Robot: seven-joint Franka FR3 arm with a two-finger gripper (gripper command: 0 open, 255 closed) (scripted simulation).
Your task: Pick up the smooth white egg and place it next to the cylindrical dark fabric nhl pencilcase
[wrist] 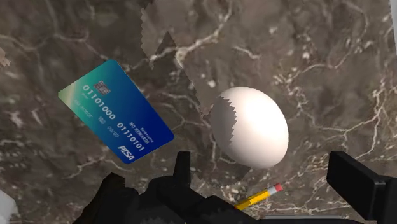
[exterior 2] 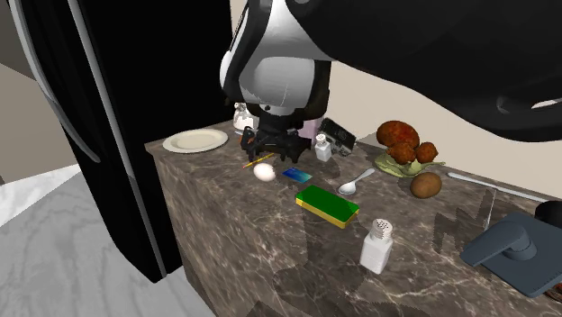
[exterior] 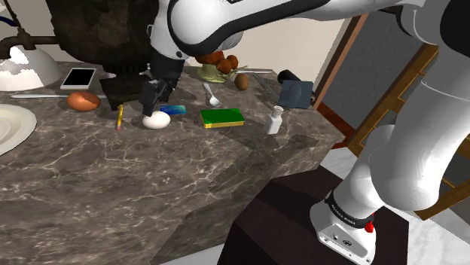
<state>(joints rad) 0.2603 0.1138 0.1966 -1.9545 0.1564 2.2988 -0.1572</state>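
White, the egg [wrist: 251, 127] is not gripped; the claw [wrist: 232, 184] is held wide above it. Pinched off-centre, it could be squirted across the bench [wrist: 305, 57].

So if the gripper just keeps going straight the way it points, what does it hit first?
Most likely the white egg, lying on the marbled counter just ahead of the open gripper.

Glossy white, rounded arm [exterior: 422, 135] links meet dark joints; the hand [exterior: 156, 104] is all black; a small red knob [exterior: 369, 226] marks the white base [exterior: 340, 232].
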